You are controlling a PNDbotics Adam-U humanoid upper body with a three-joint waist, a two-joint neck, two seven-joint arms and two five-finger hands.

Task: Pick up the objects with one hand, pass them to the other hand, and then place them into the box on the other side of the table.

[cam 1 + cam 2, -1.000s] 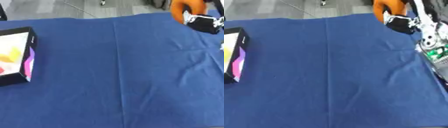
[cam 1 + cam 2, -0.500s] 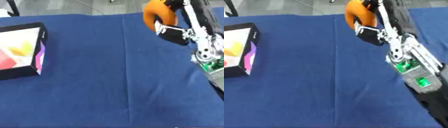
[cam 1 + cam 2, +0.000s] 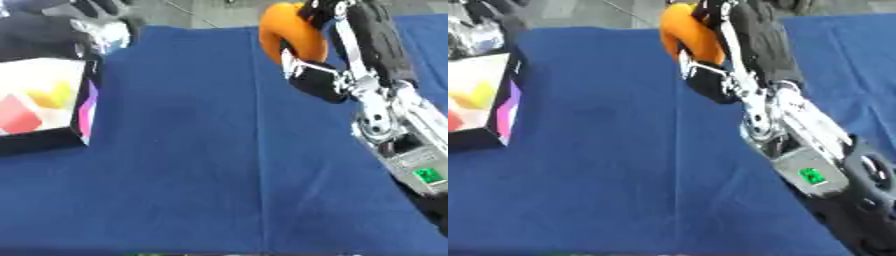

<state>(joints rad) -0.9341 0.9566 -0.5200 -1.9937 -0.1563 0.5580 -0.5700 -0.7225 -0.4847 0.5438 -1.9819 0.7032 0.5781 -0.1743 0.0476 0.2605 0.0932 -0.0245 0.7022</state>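
My right hand [image 3: 317, 82] reaches in from the lower right and is held above the far middle of the table. Its fingers are curled round an orange rounded object [image 3: 287, 31], which is lifted off the cloth. At the far left stands the box [image 3: 45, 142], black-walled with a white inside, holding a yellow piece [image 3: 51, 95] and a red piece [image 3: 17, 119]. My left hand [image 3: 51, 29] shows as a blurred dark and silver shape just behind the box, at the top left corner. The orange object and the left hand are well apart.
A blue cloth [image 3: 184, 180] with a lengthwise crease covers the table. Grey floor [image 3: 210, 12] lies past the far edge. My right forearm [image 3: 807, 165], with a green light on it, crosses the right side of the table.
The right arm has swung left and further in, carrying the orange object toward the far middle. The left hand has come into view behind the box. The camera has also shifted.
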